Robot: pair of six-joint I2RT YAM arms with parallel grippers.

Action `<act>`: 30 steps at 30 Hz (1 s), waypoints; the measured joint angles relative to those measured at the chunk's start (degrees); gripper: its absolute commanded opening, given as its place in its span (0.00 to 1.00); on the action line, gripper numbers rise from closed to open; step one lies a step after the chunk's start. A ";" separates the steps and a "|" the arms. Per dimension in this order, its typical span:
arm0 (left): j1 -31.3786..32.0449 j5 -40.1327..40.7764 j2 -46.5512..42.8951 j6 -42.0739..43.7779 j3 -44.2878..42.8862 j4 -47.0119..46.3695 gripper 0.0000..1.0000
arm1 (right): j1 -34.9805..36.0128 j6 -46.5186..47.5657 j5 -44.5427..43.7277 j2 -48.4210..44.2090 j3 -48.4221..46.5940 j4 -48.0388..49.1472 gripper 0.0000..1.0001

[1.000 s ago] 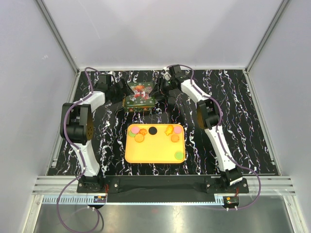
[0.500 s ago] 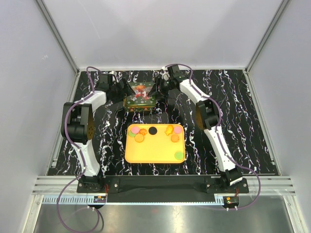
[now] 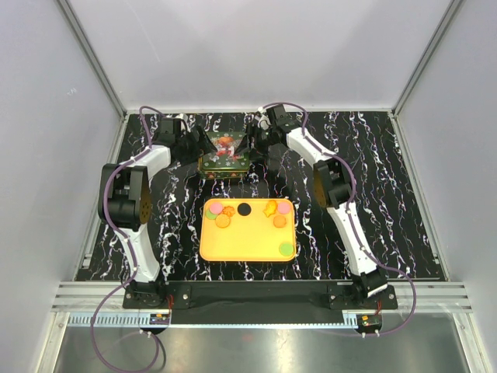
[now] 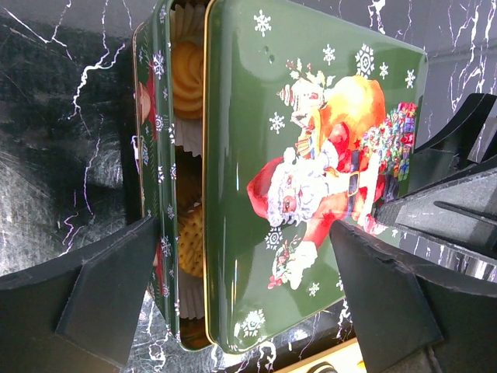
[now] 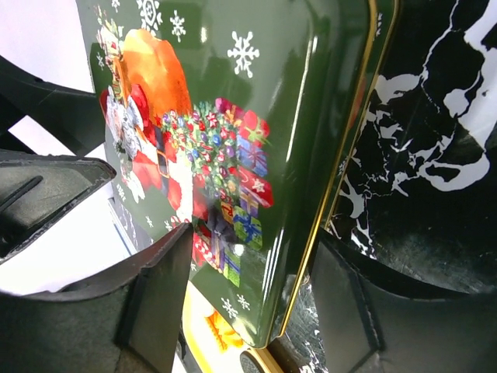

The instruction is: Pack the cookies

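Starting at the left gripper point(image 4: 242, 231): its jaws are spread wide and straddle the green rectangular Christmas tin point(image 4: 159, 155), clamped on nothing. The right gripper point(image 5: 252, 237) has its jaws apart on either side of the rim of the green metal lid printed with Santa and snowflakes point(image 4: 311, 116). We cannot tell whether either pad bears on it.

The lid sits askew on the tin. A gap along one long side shows pale swirled biscuits in white paper cups point(image 4: 189, 78).

Further out, the cookies point(image 3: 223, 221), small flat discs and yellow shapes, lie on the yellow plastic tray point(image 3: 245, 245). The tray is nearer the arm bases and well apart from the tin, and none of these cookies is packed.

Risks, as we judge them:
- The lid looks tilted in the right wrist view. With no firm hold it could slide off onto the black marbled desk point(image 3: 373, 194) or drop back crooked.
- Either gripper closing in on the tin could shove it or jam the lid.
- With the lid mostly covering the tin, there is little opening for the cookies.
- The flat discs will be hard to pinch off the smooth tray.
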State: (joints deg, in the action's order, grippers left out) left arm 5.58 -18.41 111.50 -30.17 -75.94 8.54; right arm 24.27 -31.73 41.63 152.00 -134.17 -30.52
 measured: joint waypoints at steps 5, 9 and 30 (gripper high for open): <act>0.07 -0.04 0.00 -0.02 0.00 0.00 0.97 | 0.13 0.02 -0.63 -0.87 1.14 0.81 0.68; 0.11 -0.09 0.00 0.02 0.00 0.00 0.98 | 0.13 0.02 -0.70 -1.27 2.03 1.60 0.68; 0.72 -1.36 0.00 0.15 0.00 0.04 0.98 | 0.85 2.45 -6.05 -8.02 8.31 2.82 0.72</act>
State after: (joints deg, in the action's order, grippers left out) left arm 6.31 -19.77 111.50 -30.02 -75.94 8.58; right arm 25.12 -29.28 35.57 143.98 -125.86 -27.70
